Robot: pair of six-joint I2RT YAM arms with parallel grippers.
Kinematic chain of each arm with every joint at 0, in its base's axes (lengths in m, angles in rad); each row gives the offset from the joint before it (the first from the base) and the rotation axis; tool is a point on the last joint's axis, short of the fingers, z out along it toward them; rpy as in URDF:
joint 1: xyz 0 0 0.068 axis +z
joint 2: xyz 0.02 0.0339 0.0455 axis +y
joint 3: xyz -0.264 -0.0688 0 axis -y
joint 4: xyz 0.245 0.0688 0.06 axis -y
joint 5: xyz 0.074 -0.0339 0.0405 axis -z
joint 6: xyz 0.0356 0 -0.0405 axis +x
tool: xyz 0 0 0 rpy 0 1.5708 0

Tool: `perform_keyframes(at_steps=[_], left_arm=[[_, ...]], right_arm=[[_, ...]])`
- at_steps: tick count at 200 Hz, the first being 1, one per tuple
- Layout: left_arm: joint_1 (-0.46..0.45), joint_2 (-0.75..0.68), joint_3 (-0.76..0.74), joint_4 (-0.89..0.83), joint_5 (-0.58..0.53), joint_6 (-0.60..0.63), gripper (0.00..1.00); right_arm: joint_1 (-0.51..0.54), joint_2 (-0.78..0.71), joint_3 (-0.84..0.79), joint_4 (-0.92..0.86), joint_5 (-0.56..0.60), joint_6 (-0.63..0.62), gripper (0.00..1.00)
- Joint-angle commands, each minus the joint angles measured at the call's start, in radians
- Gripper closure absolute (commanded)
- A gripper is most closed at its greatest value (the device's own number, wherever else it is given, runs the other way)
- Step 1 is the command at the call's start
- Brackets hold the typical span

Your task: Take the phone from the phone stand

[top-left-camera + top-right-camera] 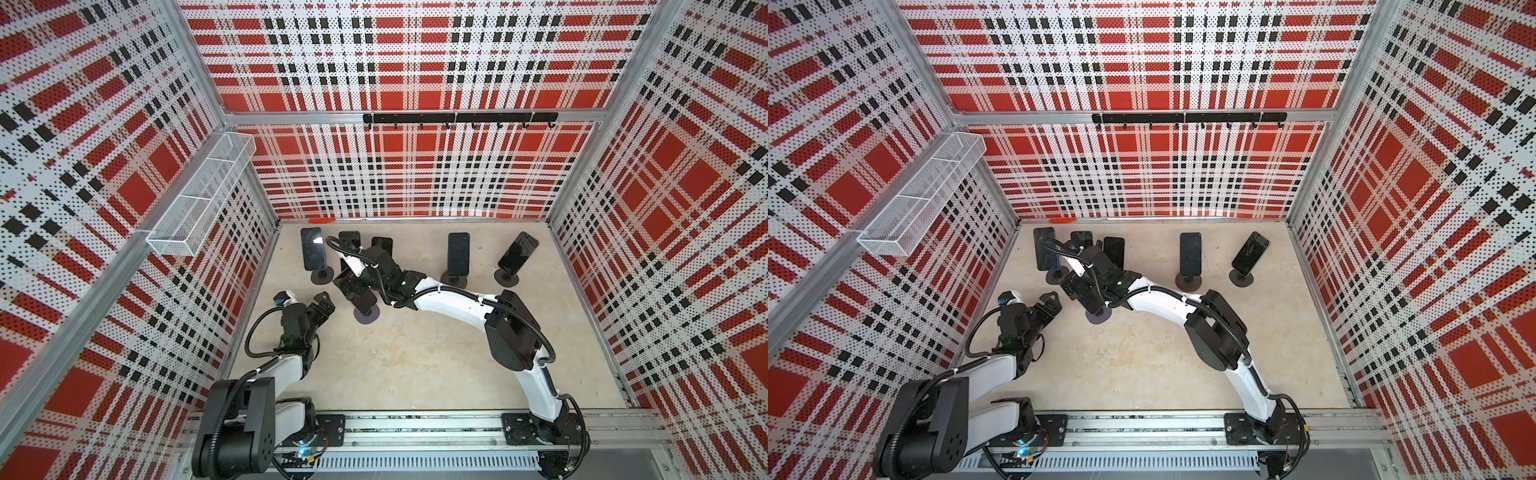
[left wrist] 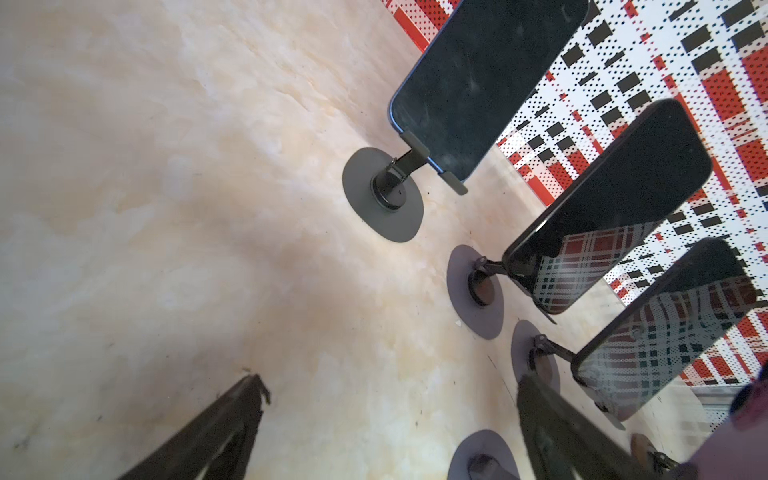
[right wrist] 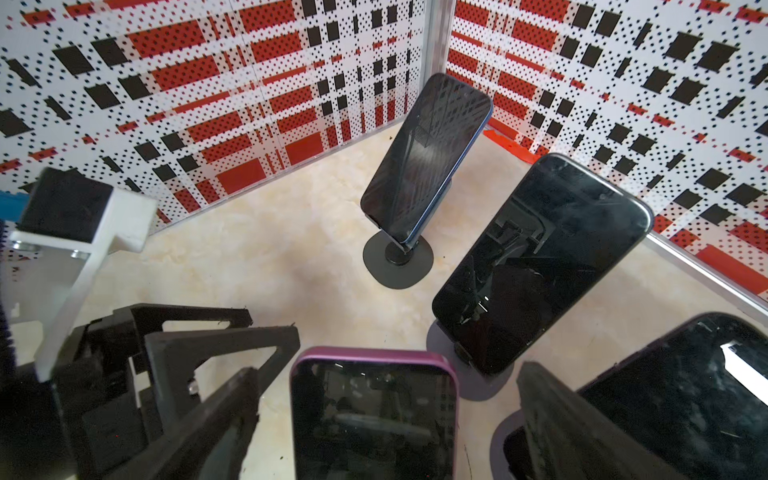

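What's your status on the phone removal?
Left gripper open, empty. Right gripper open, straddling purple phone, not gripping. Neighbouring phones stand close by.

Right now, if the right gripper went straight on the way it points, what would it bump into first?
Most likely the purple-cased phone, which sits directly between the open jaws of the right gripper in the right wrist view. How close it is, I can't tell.

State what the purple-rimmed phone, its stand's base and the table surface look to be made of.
Purple-rimmed phone: glossy glass front with dim reflections. The rim looks like a matte silicone or plastic case.
Stand base: a thin, flat grey disc with a matte finish, probably coated metal, possibly plastic.
Table: beige with marble-like veining and a dull sheen. It could be stone or printed laminate; the look leaves it open.
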Motion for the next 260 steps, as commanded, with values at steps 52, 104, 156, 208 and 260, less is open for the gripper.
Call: perform_keyframes(at_steps=[52, 104, 156, 208, 260], left_arm=[[0.015, -0.033, -0.018, 0.001, -0.024, 0.004, 0.02], [0.016, -0.016, -0.019, 0.005, -0.026, -0.005, 0.02], [0.024, 0.005, -0.012, 0.01, -0.017, 0.0, 0.02], [0.039, -0.007, -0.015, 0.01, -0.007, 0.001, 0.02], [0.047, -0.006, -0.01, 0.007, 0.009, 0.001, 0.02]], right_arm=[[0.021, 0.084, 0.074, -0.065, 0.033, -0.049, 0.0], [0.026, 0.088, 0.067, -0.061, 0.079, -0.043, 0.06], [0.026, 0.104, 0.082, -0.083, 0.084, -0.046, 0.12], [0.026, 0.08, 0.076, -0.078, 0.059, -0.037, 0.2], [0.026, 0.056, 0.073, -0.078, 0.065, -0.036, 0.28]])
